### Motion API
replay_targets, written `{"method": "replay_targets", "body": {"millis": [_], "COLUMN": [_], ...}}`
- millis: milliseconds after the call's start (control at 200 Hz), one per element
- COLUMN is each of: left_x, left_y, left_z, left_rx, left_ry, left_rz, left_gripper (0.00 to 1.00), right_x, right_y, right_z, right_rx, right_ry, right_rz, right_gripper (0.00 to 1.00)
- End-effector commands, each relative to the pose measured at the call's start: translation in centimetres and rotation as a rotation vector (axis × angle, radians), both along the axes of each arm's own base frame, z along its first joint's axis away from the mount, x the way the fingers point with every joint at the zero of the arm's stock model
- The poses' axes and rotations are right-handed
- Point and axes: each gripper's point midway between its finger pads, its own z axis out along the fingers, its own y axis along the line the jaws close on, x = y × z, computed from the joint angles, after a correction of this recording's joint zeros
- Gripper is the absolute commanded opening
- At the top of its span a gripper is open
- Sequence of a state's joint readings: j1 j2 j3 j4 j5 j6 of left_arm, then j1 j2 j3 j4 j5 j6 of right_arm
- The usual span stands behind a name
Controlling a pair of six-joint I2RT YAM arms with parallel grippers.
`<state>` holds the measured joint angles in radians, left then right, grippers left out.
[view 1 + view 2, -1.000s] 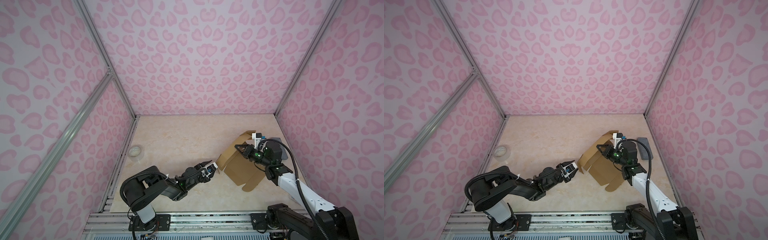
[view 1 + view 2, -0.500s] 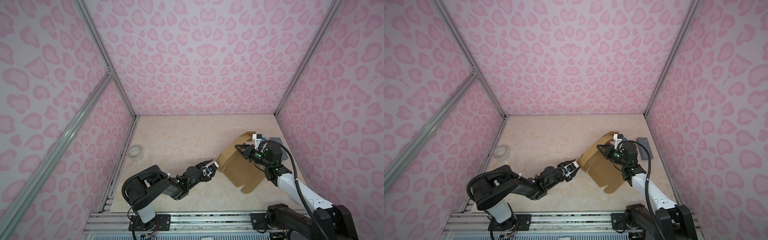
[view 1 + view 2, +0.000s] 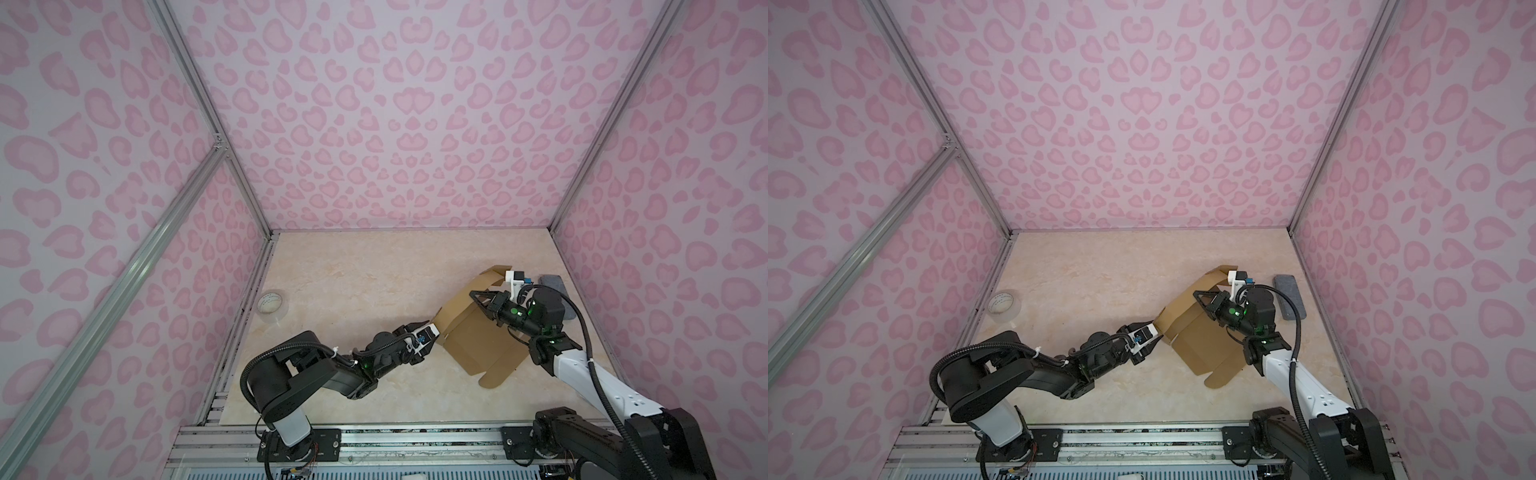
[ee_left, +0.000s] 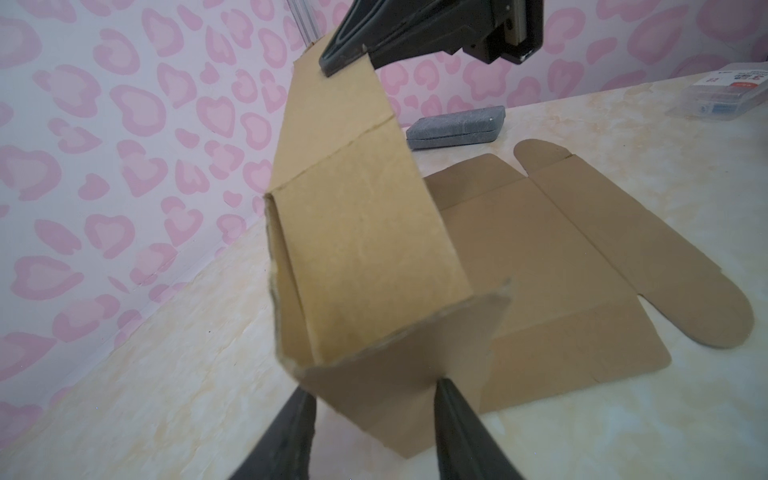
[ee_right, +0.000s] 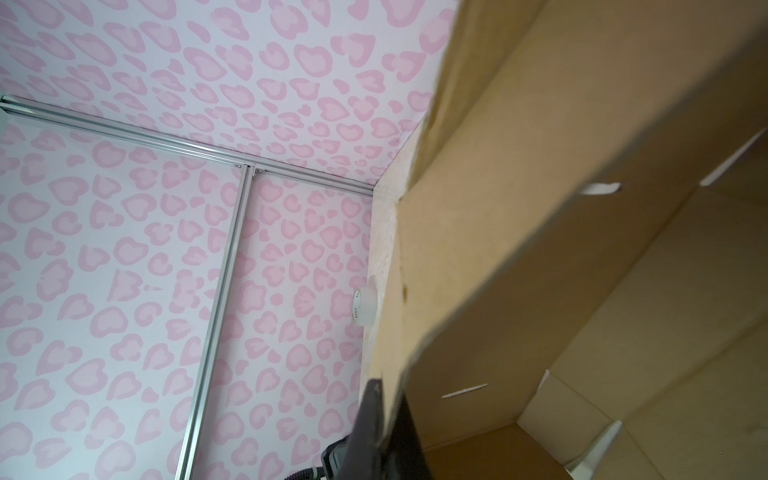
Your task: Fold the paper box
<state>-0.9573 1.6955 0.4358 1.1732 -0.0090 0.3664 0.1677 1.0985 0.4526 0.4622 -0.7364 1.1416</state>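
The paper box [image 3: 478, 345] [image 3: 1204, 345] is a brown cardboard sheet lying at the right of the table, with one long wall panel raised. My right gripper [image 3: 474, 294] [image 3: 1196, 294] [image 5: 384, 386] is shut on the top edge of that raised panel. It also shows in the left wrist view, my right gripper [image 4: 345, 62] pinching the panel's far end. My left gripper [image 3: 434, 328] [image 3: 1153, 328] [image 4: 374, 388] is open at the panel's near corner. The small end flap hangs between its fingers [image 4: 453, 415]. The base and a rounded flap [image 4: 685, 299] lie flat.
A grey block [image 3: 552, 282] [image 3: 1287, 295] [image 4: 457, 124] lies by the right wall behind the box. A clear tape roll [image 3: 272, 305] [image 3: 1004, 306] [image 5: 363, 309] stands by the left wall. A clear plastic case [image 4: 723, 95] sits beyond the box in the left wrist view.
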Motion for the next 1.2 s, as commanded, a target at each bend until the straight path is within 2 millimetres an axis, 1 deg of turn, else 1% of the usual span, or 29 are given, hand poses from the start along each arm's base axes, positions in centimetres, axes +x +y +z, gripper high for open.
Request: {"method": "replay_targets", "body": {"millis": [0,120,235,355,495,640,715,775,855,1035,1195], "left_x": [0.0,0.0,0.1,0.2,0.1,0.0,0.1,0.1,0.0,-0.5,-1.2], "left_y": [-0.5,-0.7,-0.9,-1.1,-1.3,-1.7,-2.1,-2.4,-2.8,-3.4,-3.8], "left_z": [0.5,0.3,0.1,0.1,-0.3,-0.6,-0.4,-0.1,0.0,1.0,1.4], "left_rx": [-0.016,-0.002,0.006,0.011,0.023,0.028,0.020,0.011,0.006,-0.031,-0.051], "left_ry": [-0.006,-0.002,0.002,0.006,0.012,0.017,0.019,0.023,0.029,0.056,0.080], "left_rz": [-0.015,-0.023,-0.025,-0.029,-0.041,-0.057,-0.067,-0.076,-0.093,-0.131,-0.163], "left_gripper": [0.49,0.49,0.48,0.48,0.48,0.48,0.48,0.48,0.48,0.48,0.47], "right_x": [-0.1,0.0,0.0,0.0,0.1,0.1,0.1,0.1,0.1,0.3,0.3], "right_y": [-0.1,-0.5,-0.7,-1.1,-1.2,-1.5,-1.9,-2.1,-2.2,-2.6,-2.6], "right_z": [-0.4,-1.1,-1.2,-1.8,-1.4,-2.1,-2.8,-2.8,-2.6,-1.9,-0.5], "right_rx": [0.003,-0.002,-0.007,-0.017,0.022,0.006,-0.005,-0.002,0.000,0.011,0.053], "right_ry": [-0.011,0.006,0.004,0.018,-0.006,0.018,0.038,0.042,0.040,0.038,0.000], "right_rz": [0.002,-0.009,-0.015,-0.025,-0.027,-0.032,-0.045,-0.048,-0.048,-0.066,-0.075], "right_gripper": [0.00,0.00,0.00,0.00,0.00,0.00,0.00,0.00,0.00,0.00,0.00]}}
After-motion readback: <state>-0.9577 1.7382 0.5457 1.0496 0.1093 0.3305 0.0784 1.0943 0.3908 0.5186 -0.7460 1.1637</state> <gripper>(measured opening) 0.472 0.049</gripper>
